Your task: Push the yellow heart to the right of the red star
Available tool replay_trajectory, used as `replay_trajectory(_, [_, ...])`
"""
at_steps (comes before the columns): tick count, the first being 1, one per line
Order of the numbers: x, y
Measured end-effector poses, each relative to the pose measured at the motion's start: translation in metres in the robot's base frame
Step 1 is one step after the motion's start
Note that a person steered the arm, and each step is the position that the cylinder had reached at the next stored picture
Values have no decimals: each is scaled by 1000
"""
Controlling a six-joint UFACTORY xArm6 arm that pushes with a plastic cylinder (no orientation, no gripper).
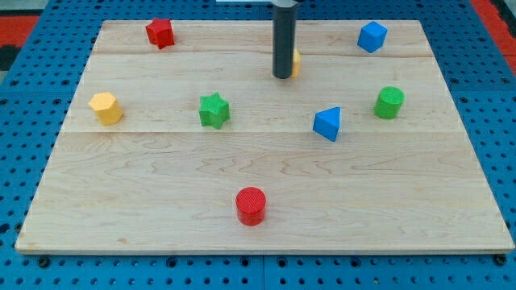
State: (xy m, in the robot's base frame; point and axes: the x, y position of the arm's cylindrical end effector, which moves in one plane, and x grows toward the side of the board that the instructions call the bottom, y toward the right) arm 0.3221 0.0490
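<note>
The yellow heart (296, 62) sits near the board's top middle, mostly hidden behind my rod; only its right edge shows. My tip (283, 76) rests on the board right at the heart's left-front side, seemingly touching it. The red star (160, 33) lies at the top left of the board, far to the left of the heart and the tip.
A yellow hexagon (106, 107) lies at the left, a green star (214, 110) left of centre, a blue triangle (328, 123) right of centre, a green cylinder (389, 102) at the right, a blue block (372, 36) at the top right, a red cylinder (251, 205) near the bottom middle.
</note>
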Motion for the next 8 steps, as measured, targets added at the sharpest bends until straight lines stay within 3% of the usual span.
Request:
replay_trajectory(1, [-1,28])
replay_trajectory(2, [-38,7])
replay_trajectory(4, [-5,-42])
replay_trajectory(5, [-8,-76])
replay_trajectory(6, [-22,-76])
replay_trajectory(8, [-11,-89])
